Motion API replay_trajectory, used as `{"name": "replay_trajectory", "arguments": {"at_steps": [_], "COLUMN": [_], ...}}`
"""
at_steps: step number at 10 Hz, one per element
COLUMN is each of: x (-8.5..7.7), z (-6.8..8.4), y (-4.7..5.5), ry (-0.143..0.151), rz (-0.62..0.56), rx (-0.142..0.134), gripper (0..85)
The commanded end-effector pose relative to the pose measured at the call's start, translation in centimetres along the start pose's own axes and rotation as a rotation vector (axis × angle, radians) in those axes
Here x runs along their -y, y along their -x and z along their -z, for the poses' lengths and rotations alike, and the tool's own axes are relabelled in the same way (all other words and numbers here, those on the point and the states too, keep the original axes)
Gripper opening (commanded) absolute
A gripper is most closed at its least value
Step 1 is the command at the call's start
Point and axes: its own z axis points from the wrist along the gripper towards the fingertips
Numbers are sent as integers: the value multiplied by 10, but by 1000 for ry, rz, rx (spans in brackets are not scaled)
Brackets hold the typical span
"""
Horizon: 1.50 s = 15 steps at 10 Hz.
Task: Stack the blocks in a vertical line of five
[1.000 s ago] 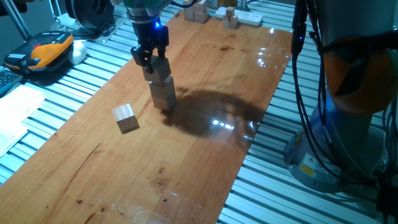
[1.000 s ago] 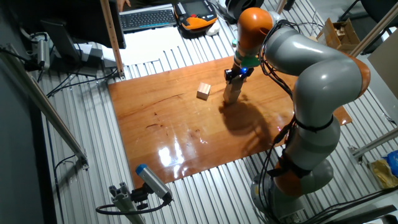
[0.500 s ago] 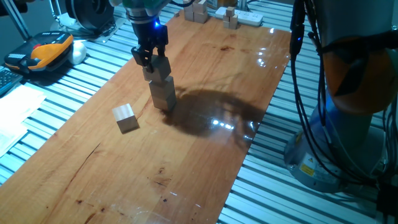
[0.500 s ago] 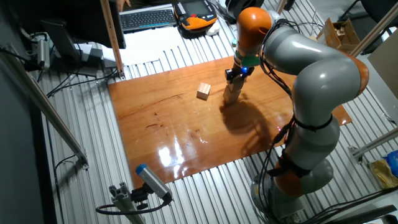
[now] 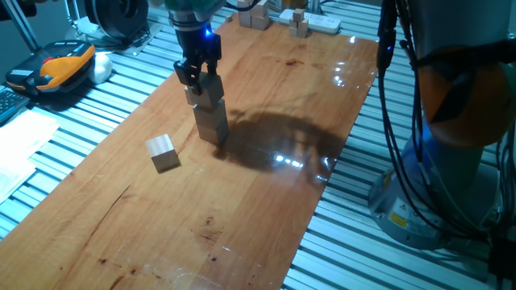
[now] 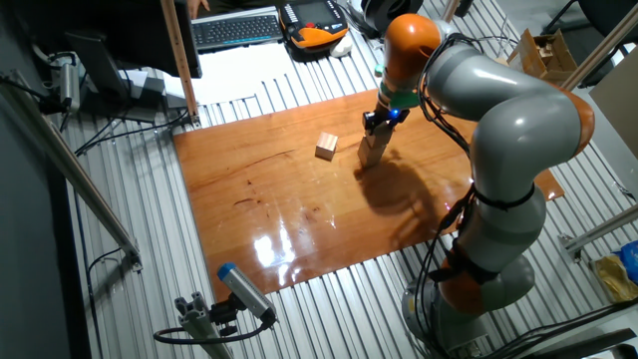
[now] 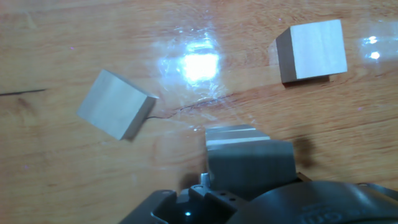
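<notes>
Blocks form a short stack (image 5: pixel 212 121); my gripper (image 5: pixel 198 75) clamps its top block (image 5: pixel 205 90) (jaws closed on it), one loose block (image 5: pixel 162 152) nearby on the table (image 5: pixel 266 201).

gripper (image 5: pixel 198 75) edged slightly right, top block (image 5: pixel 205 90) shifted with it

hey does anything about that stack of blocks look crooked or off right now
Yes. The stack is uneven: the top block, at the tool, sits offset and twisted against the ones below. A loose block lies apart on the table.
</notes>
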Motion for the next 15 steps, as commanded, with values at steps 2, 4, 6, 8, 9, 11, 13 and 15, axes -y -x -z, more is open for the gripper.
{"name": "replay_trajectory", "arguments": {"at_steps": [2, 4, 6, 8, 9, 11, 13, 15], "x": [0, 0, 0, 0, 0, 0, 0, 0], "z": [0, 0, 0, -1, -2, -2, -3, -4], "y": [0, 0, 0, 0, 0, 1, 0, 0], "ry": [2, -3, -24, -35, -41, -53, -55, -55], "rz": [-3, 1, 4, 0, 0, -1, -2, -2], "rx": [1, 0, 9, 19, 27, 34, 37, 37], "gripper": [0, 0, 0, 170, 170, 170, 170, 170]}}
